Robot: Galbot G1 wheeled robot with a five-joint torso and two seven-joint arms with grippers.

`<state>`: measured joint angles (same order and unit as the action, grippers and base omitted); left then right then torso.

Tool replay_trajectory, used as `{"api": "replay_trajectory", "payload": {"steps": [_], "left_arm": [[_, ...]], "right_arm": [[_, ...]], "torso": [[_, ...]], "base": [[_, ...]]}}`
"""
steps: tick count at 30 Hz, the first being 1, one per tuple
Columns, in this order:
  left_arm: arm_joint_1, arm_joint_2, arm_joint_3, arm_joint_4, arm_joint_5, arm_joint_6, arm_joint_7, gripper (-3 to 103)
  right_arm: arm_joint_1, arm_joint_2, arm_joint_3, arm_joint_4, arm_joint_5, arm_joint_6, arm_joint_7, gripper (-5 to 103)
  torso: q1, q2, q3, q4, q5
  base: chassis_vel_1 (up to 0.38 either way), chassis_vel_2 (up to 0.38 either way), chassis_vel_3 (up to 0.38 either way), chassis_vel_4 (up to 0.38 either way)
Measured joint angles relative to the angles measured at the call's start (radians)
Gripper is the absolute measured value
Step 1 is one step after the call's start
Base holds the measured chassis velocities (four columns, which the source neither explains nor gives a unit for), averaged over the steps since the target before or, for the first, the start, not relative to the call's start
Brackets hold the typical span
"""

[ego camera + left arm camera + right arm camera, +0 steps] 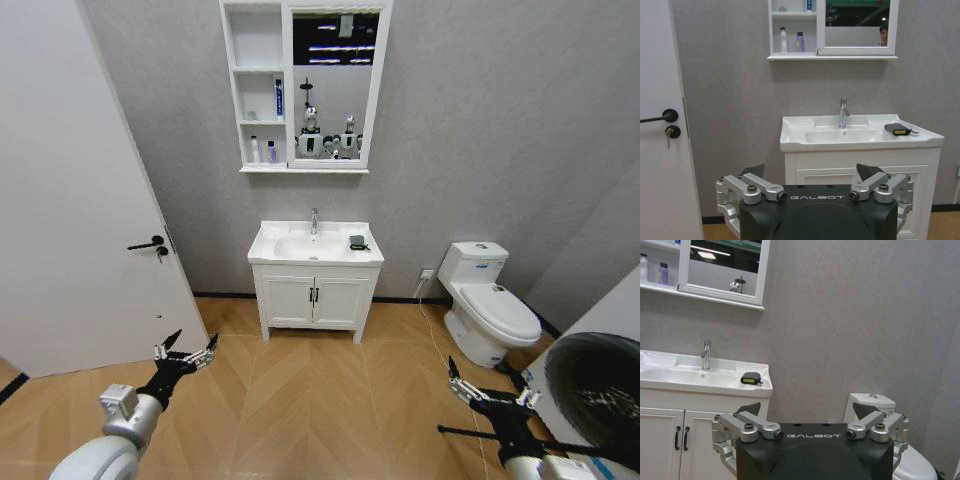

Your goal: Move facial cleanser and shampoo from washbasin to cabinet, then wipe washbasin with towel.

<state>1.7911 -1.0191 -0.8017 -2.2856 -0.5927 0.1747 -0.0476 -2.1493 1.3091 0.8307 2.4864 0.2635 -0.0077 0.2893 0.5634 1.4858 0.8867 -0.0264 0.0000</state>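
Note:
The white washbasin (268,252) (790,140) (670,384) stands against the far wall with a chrome tap (314,220). The dark towel (357,242) (896,129) (751,378) lies on its rim, right of the tap. Above hangs the cabinet (258,40) (774,30) (725,292). Its lowest shelf holds a white bottle (254,150) (783,40) and a purple one (271,151) (800,42); a blue-and-white tube (279,98) stands on the middle shelf. Which is facial cleanser or shampoo I cannot tell. My left gripper (190,345) (812,172) and right gripper (485,385) (807,410) hover open over the floor, well short of the basin.
A white door (60,200) with a black handle (150,243) is on the left. The low two-door vanity (312,298) carries the basin. A toilet (490,305) stands at the right, and a white machine with a dark round opening (600,390) is at the near right. Wooden floor lies between.

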Motion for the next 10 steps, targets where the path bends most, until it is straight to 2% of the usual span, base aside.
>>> {"api": "replay_trajectory", "payload": {"steps": [10], "left_arm": [[0.000, 0.000, 0.000, 0.000, 0.000, 0.000, 0.000, 100]], "right_arm": [[0.000, 0.000, 0.000, 0.000, 0.000, 0.000, 0.000, 100]], "torso": [[0.000, 0.000, 0.000, 0.0000, 0.0000]], "base": [[0.000, 0.000, 0.000, 0.000]]}}
